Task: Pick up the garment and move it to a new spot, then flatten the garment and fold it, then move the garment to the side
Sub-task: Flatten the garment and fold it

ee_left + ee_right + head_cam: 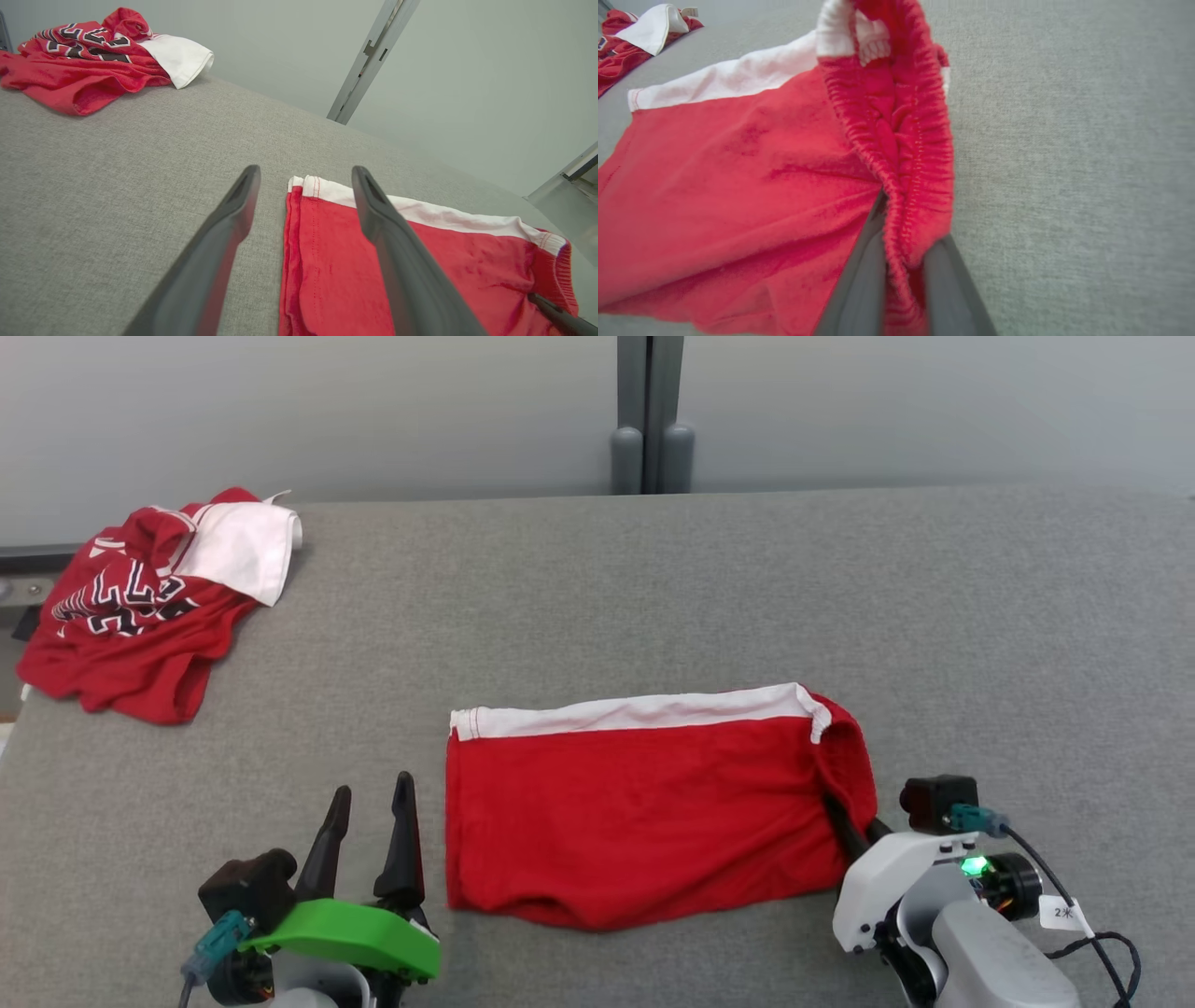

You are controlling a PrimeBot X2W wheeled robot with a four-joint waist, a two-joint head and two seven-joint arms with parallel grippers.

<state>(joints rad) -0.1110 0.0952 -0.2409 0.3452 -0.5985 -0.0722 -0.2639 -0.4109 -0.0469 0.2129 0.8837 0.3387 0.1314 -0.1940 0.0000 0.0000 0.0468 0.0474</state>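
Our right gripper (908, 224) clamps the elastic waistband (920, 154) of the folded red garment (644, 812). The cloth bunches between its fingers, a hold for folding this end over, we judge. Our left gripper (372, 798) stands open, the garment's far edge just beside its tips, free to steady it.
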